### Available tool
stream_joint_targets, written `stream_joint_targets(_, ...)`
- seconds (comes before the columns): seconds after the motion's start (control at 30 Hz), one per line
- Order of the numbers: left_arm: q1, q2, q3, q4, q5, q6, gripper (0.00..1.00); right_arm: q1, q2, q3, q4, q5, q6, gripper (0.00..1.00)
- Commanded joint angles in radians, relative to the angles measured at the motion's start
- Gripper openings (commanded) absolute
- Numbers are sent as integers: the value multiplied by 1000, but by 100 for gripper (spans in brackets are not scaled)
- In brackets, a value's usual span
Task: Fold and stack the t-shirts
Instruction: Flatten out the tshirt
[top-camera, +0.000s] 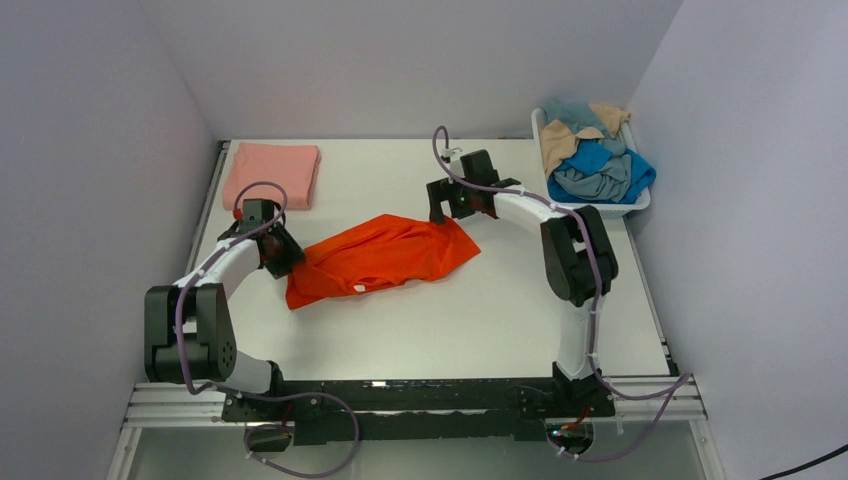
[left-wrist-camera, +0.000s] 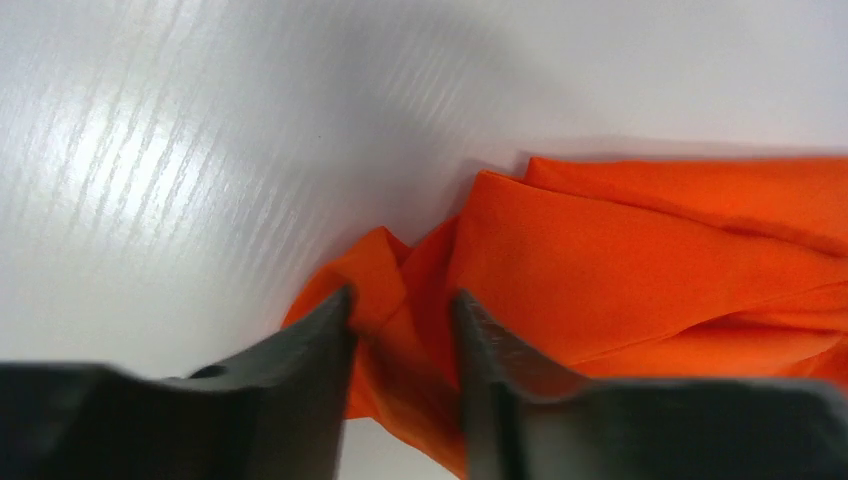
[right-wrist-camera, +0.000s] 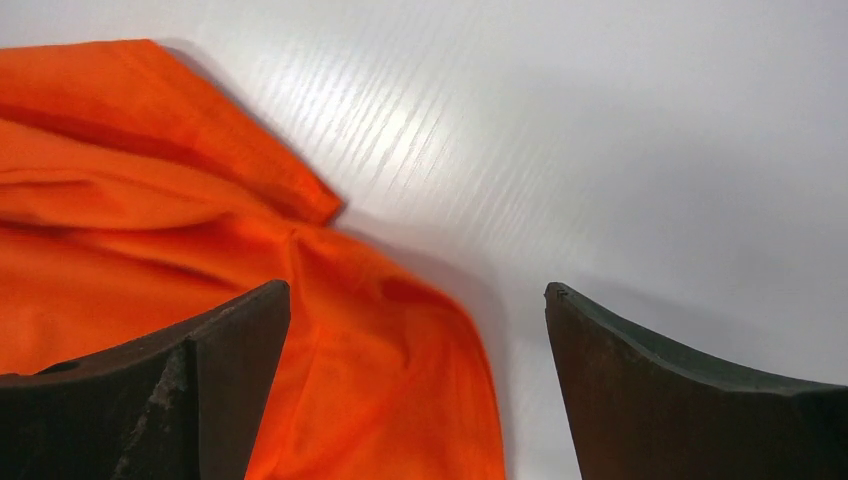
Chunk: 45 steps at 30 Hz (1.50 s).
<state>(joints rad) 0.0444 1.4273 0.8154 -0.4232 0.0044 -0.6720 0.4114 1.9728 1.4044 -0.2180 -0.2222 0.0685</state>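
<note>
1. The orange shirt (top-camera: 380, 258) lies crumpled on the middle of the white bench (top-camera: 480, 320). It stretches from near-left to far-right between the two arms. A small white label (top-camera: 357, 288) shows near its front edge.
2. The left pincer (top-camera: 283, 255) sits low at the orange shirt's left end.
3. In the left wrist view, its two dark fingers (left-wrist-camera: 310, 350) stand a narrow gap apart. A bunched fold of orange cloth lies between them. I cannot tell whether they press the fold or only flank it.
4. The right pincer (top-camera: 440, 210) is at the orange shirt's far-right end.
5. In the right wrist view, its fingers (right-wrist-camera: 230, 340) stand wide apart and hold nothing. One finger is over orange cloth and the other over bare bench. The shirt's edge runs down between them.
6. A pink shirt (top-camera: 272, 173), folded into a flat rectangle, lies at the far-left corner of the bench. It is well apart from the orange shirt.
7. A white basket (top-camera: 541, 125) stands at the far-right corner, beside the wall.
8. The basket holds a loose heap: a blue shirt (top-camera: 600, 160), a grey-blue shirt (top-camera: 600, 182), a tan shirt (top-camera: 560, 145) and a teal shirt (top-camera: 572, 110). None of them is folded, and the blue shirt hangs over the basket's right rim.
</note>
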Motion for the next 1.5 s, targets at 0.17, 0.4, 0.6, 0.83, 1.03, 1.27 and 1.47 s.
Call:
stream_joint_targets(0.17,-2,-5,-13,11,34,-31,0,33,197,178,-65,-25,-167,79)
stream_joint_targets(0.4,-36,-90,28,-74,-37,-73,0,37,57,44,-51,-40,-99,0)
stream_joint_targets(0.6,-83,-167,190,-70,-92,-69,0,6,-112,86,-39,129,-16,0)
stream_joint_targets(0.83,-81,-32,629,-10,-110,32,0,-150,-172,330,-17,101,67,0)
stream_joint_targets(1.03,-81,101,1035,-16,-90,104,0,-175,-100,761,-159,182,18,0)
stream_joint_targets(1.27,-82,-71,798,42,-80,138,0,-194,-305,488,-103,188,4,0)
stream_joint_targets(1.47,-122,-313,273,-77,-45,-3,0,-197,-536,46,-262,216,143,0)
